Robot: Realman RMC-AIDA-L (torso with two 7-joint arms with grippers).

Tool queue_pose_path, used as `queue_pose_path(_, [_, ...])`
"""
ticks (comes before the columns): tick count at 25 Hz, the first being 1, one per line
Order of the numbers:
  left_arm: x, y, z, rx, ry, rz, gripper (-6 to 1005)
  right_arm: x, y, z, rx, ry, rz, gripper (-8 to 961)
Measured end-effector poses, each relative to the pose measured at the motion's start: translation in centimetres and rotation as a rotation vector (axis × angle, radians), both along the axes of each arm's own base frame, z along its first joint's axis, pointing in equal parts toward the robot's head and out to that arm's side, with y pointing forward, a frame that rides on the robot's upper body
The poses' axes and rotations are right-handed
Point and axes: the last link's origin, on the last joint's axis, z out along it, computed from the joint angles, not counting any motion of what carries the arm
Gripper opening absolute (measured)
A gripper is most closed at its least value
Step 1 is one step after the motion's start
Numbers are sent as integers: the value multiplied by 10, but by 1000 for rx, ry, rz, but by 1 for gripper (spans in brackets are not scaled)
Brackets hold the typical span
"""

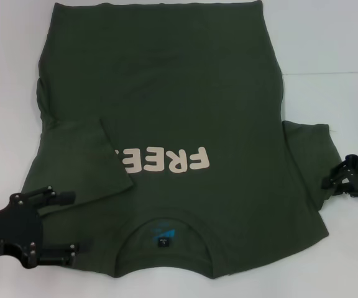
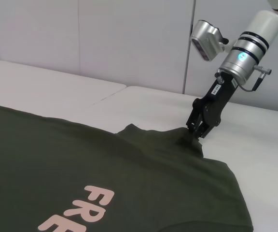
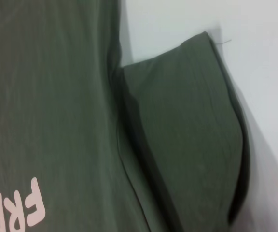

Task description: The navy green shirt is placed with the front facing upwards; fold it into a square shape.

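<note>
Shirt (image 1: 179,112) lies front-up on the white counter (image 1: 328,49), collar nearest the robot. Left sleeve (image 1: 92,161) is already folded in, covering part of the print. Looks like the sleeve-unfolding step: right claw (image 1: 335,180) is closing on the right sleeve (image 1: 312,155); next it needs pulling outward, away from the chest. Left claw (image 1: 59,226) is wide open and empty by the shoulder. Print reads "FREE" (image 1: 166,160); neck label (image 1: 164,234) is too small to read.
</note>
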Motion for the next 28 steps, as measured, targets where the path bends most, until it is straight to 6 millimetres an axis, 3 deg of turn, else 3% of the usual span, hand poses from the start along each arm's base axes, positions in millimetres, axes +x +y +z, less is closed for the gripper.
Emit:
queue_pose_path(13, [0, 2, 1, 13, 0, 1, 944, 0, 3, 4, -5, -28, 30, 37])
queue_pose_path(19, [1, 2, 1, 21, -12, 0, 945, 1, 4, 14, 17, -32, 51, 39])
queue_pose_path(28, [0, 2, 6, 33, -35, 33, 945, 10, -8, 48, 105, 3, 60, 37])
